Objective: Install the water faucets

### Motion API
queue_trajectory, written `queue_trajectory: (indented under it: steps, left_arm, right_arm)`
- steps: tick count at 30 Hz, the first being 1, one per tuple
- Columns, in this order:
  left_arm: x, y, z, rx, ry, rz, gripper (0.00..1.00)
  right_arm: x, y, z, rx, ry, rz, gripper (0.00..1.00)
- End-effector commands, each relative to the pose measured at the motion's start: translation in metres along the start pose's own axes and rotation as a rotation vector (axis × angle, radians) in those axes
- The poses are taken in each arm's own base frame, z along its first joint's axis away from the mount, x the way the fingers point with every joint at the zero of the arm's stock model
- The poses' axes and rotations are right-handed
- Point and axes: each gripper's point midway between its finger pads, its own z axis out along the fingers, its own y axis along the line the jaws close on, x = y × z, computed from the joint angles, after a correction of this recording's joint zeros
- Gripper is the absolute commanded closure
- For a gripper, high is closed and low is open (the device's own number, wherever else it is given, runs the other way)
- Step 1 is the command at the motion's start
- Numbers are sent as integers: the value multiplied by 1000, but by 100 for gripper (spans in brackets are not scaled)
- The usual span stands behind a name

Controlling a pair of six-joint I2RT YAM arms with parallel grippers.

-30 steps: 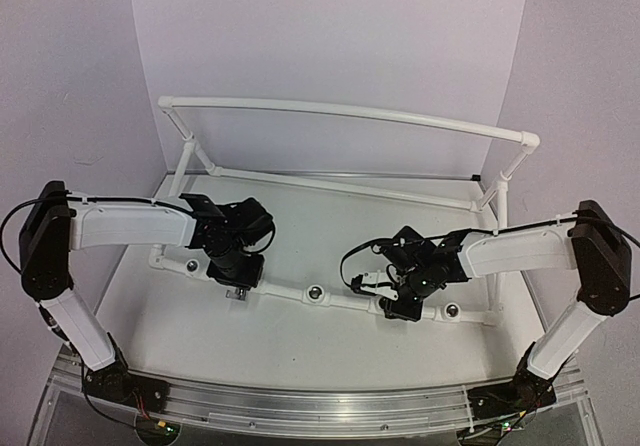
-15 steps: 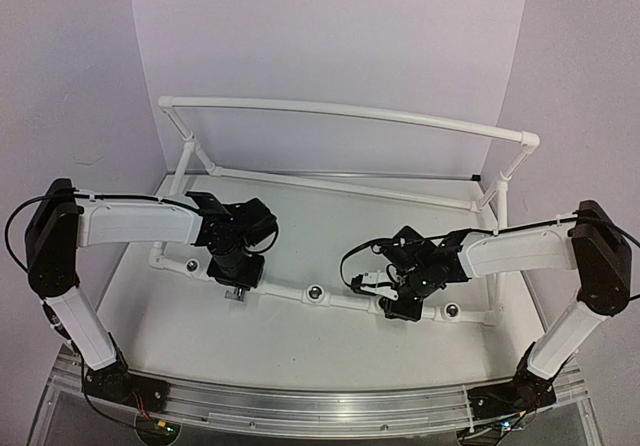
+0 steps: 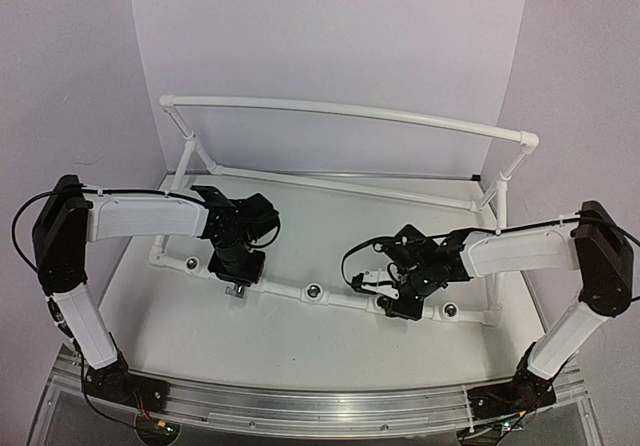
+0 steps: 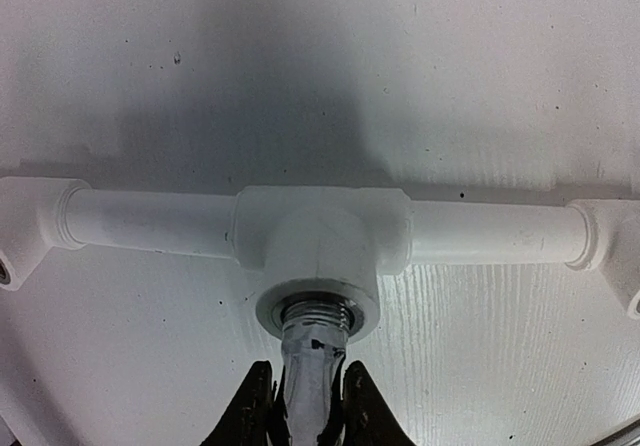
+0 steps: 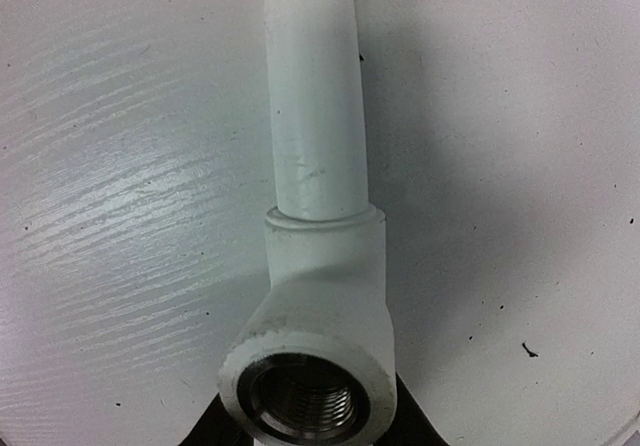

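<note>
One water faucet (image 4: pixel 312 371), a silvery stem with a threaded end, sits with its thread in the middle socket (image 4: pixel 318 311) of a white pipe tee. My left gripper (image 4: pixel 310 414) is shut on its stem from above. In the top view this faucet (image 3: pixel 238 291) shows just under the left gripper (image 3: pixel 237 278) at the front pipe. My right gripper (image 3: pixel 401 306) sits on the front pipe further right. In the right wrist view its black fingers (image 5: pixel 214 428) hug both sides of a white fitting (image 5: pixel 325 276) whose threaded socket (image 5: pixel 306 398) is empty.
The white pipe frame (image 3: pixel 350 113) stands across the table, with a raised back rail and corner posts. Its front pipe has open sockets at the left (image 3: pixel 190 263), the middle (image 3: pixel 314 292) and the right (image 3: pixel 450 310). Purple walls close in behind and at both sides.
The left arm's elbow and forearm have shifted to the right and the wrist has turned a little, while its gripper stays on the faucet. The right arm has hardly moved.
</note>
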Motion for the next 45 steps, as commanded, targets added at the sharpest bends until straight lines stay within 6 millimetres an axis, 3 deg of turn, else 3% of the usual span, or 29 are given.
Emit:
queue_trajectory:
  steps: [1,13,25,40,45]
  left_arm:
    - [-16,-5,-8,10,-12,11,100]
    - [-21,-8,-4,30,5,55,100]
    - [-20,-9,2,34,3,211,100]
    - [-31,3,4,-103,-4,406,100]
    - [-32,-4,-1,-98,12,421,100]
  right_arm:
    - [4,19,6,-101,-14,72,73]
    - [8,22,8,-105,-2,64,74]
    - [11,21,10,-98,13,64,73]
    - [10,21,9,-98,7,65,74]
    - [10,21,9,-97,7,66,75]
